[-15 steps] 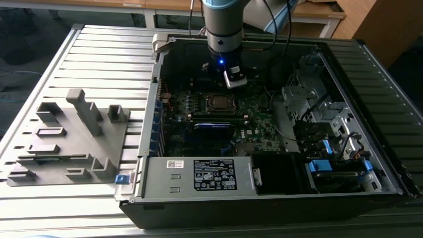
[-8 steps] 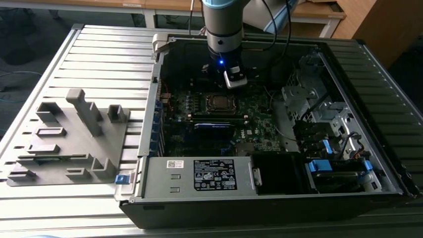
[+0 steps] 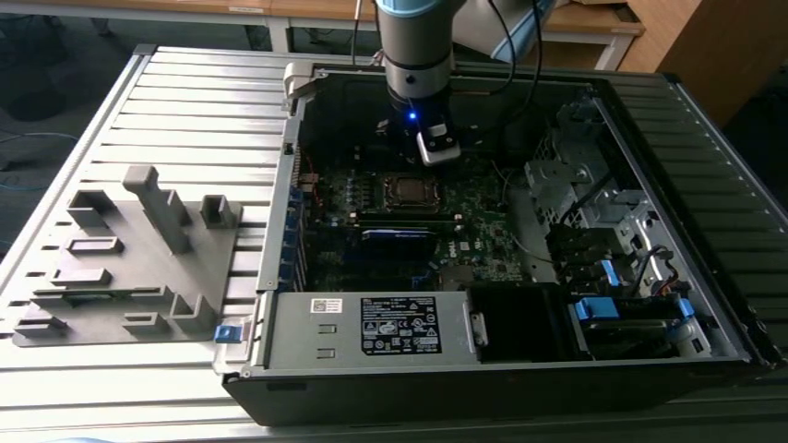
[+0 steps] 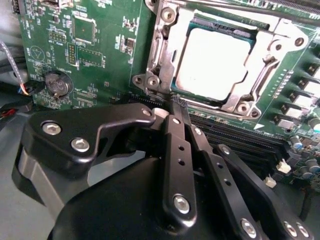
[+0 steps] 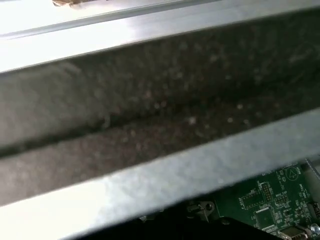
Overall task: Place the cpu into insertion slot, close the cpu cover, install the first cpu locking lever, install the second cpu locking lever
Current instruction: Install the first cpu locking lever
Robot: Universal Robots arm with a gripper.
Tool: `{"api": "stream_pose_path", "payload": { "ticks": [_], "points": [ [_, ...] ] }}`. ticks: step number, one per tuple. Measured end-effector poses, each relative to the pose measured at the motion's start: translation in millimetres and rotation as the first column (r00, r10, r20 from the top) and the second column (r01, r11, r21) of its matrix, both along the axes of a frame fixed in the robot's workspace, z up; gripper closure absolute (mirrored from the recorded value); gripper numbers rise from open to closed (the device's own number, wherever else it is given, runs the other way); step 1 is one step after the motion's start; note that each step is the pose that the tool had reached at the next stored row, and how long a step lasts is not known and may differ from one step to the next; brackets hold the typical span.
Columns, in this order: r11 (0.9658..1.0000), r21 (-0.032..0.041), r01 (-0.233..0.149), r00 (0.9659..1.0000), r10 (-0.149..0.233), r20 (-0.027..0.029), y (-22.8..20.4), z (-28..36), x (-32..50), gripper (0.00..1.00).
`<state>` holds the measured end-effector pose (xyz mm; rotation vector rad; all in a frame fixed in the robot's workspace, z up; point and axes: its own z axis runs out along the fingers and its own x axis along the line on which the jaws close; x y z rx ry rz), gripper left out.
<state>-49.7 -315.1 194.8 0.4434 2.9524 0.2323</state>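
Observation:
The cpu (image 4: 212,62) lies flat in the insertion slot (image 3: 384,190), its pale grey top showing through the cut-out of the cpu cover (image 4: 167,50), which lies down over it. A thin metal locking lever (image 4: 240,7) runs along one side of the socket. My gripper (image 4: 176,104) is shut, its black fingertips pressed together at the socket's edge, by a corner screw. In the exterior view my gripper (image 3: 440,153) hangs inside the open computer case, just behind and to the right of the cpu (image 3: 408,190).
A labelled power supply box (image 3: 400,325) fills the case's front. A memory stick (image 3: 400,233) stands in front of the socket, long black memory slots (image 4: 240,135) beside my fingers. Drive bays (image 3: 591,194) line the right; a grey fixture (image 3: 136,249) sits left of the case. A case wall (image 5: 150,125) is close.

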Motion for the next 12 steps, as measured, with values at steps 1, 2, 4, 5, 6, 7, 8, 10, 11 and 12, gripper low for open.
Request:
{"api": "stream_pose_path", "payload": {
  "ticks": [1, 2, 4, 5, 6, 7, 8, 10, 11, 12],
  "points": [
    [1.0, 0.0042, 0.0, 1.0, 0.0, -0.0002, 0.0, 0.0, 0.0, 0.89],
    [1.0, 0.005, 0.0, 1.0, 0.0, -0.0001, 0.0, 0.0, 0.0, 0.89],
    [1.0, 0.0053, 0.0, 1.0, 0.0, -0.0003, 0.0, 0.0, 0.0, 0.89],
    [1.0, 0.0054, 0.0, 1.0, 0.0, -0.0003, 0.0, 0.1, 0.0, 0.89],
    [1.0, 0.0053, 0.0, 1.0, 0.0, -0.0005, -0.1, 0.3, 0.0, 0.89],
    [1.0, 0.0055, 0.0, 1.0, 0.0, -0.0006, 0.0, 0.8, 0.0, 0.89],
    [1.0, 0.0055, 0.0, 1.0, 0.0, -0.0008, -0.1, 1.8, 0.0, 0.89],
    [1.0, 0.0053, 0.0, 1.0, 0.0, -0.0012, -0.1, 4.9, 0.0, 0.89],
    [1.0, 0.0054, 0.0, 1.0, 0.0, -0.0013, -0.1, 6.7, 0.0, 0.89],
    [1.0, 0.0053, 0.0, 1.0, 0.0, -0.0016, -0.1, 8.6, 0.0, 0.89]
  ]
}}
